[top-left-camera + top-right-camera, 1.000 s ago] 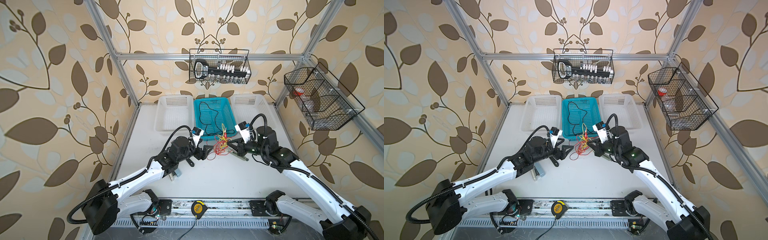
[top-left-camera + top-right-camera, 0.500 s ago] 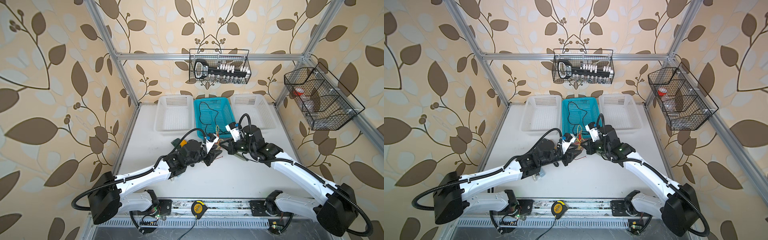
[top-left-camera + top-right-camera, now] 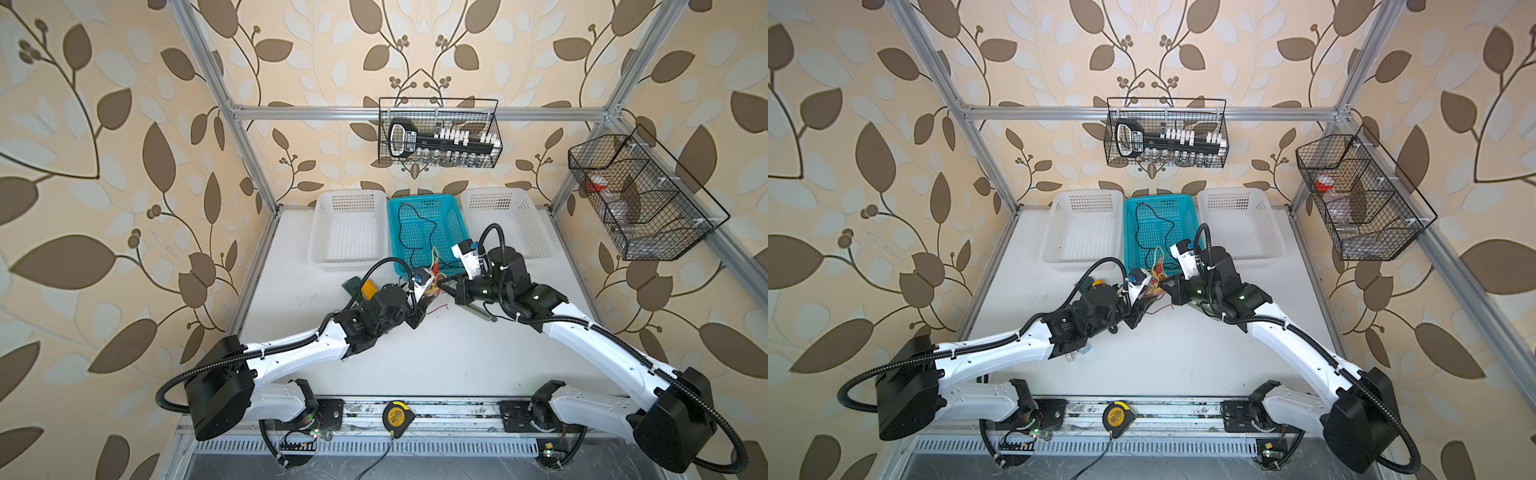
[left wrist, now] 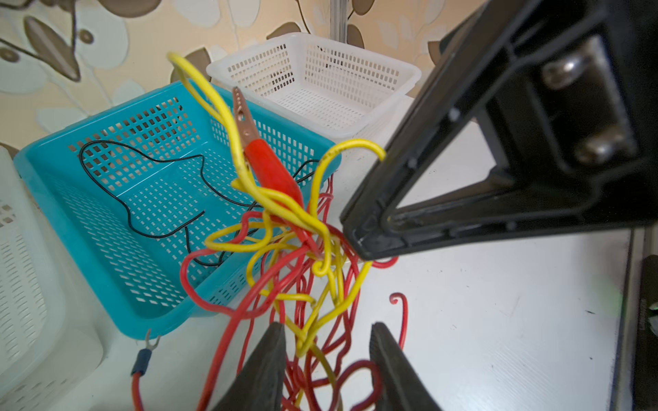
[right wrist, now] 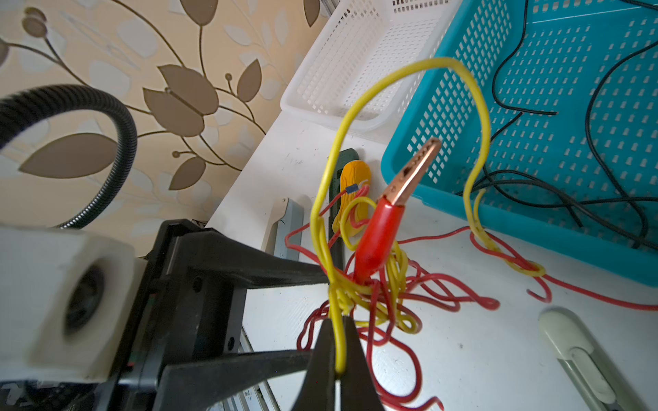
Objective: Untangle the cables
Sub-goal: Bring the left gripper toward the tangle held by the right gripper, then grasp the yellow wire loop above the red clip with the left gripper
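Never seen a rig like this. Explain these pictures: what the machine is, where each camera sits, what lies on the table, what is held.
It is a robot with two arms on a white table. Two pictures look down from above; the others come from a camera on each wrist. Each arm ends in a two-fingered tool. Mid-table sits a knot of red and yellow cables with a red clip, before a blue basket, flanked by two white baskets, holding a black cable. The right tool is shut on a yellow cable; the left tool stands open around the knot's strands.
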Controlling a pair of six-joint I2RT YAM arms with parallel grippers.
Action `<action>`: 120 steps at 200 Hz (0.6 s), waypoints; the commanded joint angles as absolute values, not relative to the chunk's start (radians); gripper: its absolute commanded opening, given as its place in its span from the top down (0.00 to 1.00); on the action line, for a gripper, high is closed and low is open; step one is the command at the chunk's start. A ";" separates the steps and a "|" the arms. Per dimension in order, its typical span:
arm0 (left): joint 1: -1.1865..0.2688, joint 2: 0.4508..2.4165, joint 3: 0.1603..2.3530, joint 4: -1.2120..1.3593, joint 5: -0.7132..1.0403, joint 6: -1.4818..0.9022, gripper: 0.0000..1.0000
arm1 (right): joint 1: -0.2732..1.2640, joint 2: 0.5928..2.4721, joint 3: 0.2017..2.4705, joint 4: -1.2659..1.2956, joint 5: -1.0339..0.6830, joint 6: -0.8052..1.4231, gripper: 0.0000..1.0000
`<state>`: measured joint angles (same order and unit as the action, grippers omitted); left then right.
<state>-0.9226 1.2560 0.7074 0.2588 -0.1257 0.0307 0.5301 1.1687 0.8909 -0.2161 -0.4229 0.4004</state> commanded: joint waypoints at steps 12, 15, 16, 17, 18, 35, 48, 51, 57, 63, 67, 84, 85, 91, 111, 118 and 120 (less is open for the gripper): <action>-0.928 1.224 0.709 0.322 -0.180 0.069 0.59 | 0.535 1.188 0.928 -0.192 -0.456 0.405 1.00; -0.928 1.224 0.710 0.322 -0.179 0.071 0.60 | 0.536 1.188 0.928 -0.192 -0.457 0.404 1.00; -0.928 1.225 0.710 0.322 -0.179 0.072 0.59 | 0.536 1.188 0.929 -0.192 -0.457 0.405 1.00; -0.928 1.225 0.710 0.322 -0.178 0.072 0.59 | 0.536 1.189 0.928 -0.192 -0.458 0.405 1.00; -0.928 1.225 0.710 0.322 -0.177 0.073 0.59 | 0.537 1.189 0.928 -0.192 -0.458 0.405 1.00; -0.928 1.230 0.718 0.318 -0.176 0.083 0.60 | 0.537 1.193 0.928 -0.192 -0.465 0.405 1.00; -0.928 1.237 0.727 0.311 -0.168 0.090 0.60 | 0.537 1.195 0.928 -0.190 -0.469 0.404 1.00; -0.928 1.240 0.731 0.308 -0.165 0.090 0.60 | 0.537 1.196 0.927 -0.190 -0.469 0.406 1.00; -0.929 1.244 0.740 0.300 -0.163 0.092 0.61 | 0.538 1.196 0.928 -0.190 -0.471 0.406 1.00; -0.929 1.250 0.746 0.294 -0.160 0.092 0.61 | 0.539 1.196 0.928 -0.189 -0.471 0.407 1.00; -0.930 1.253 0.748 0.292 -0.159 0.092 0.61 | 0.539 1.196 0.928 -0.188 -0.471 0.407 1.00; -0.930 1.258 0.755 0.291 -0.135 0.089 0.61 | 0.539 1.198 0.928 -0.187 -0.466 0.406 1.00; -0.931 1.258 0.756 0.291 -0.134 0.088 0.61 | 0.540 1.199 0.928 -0.187 -0.466 0.406 1.00; -0.932 1.256 0.758 0.291 -0.121 0.085 0.61 | 0.540 1.202 0.929 -0.187 -0.465 0.407 1.00; -0.935 1.242 0.761 0.284 -0.088 0.080 0.59 | 0.540 1.214 0.932 -0.187 -0.463 0.405 1.00; -0.936 1.232 0.762 0.279 -0.075 0.080 0.59 | 0.539 1.218 0.933 -0.189 -0.463 0.402 1.00; -0.936 1.228 0.762 0.277 -0.074 0.079 0.58 | 0.539 1.219 0.934 -0.191 -0.462 0.401 1.00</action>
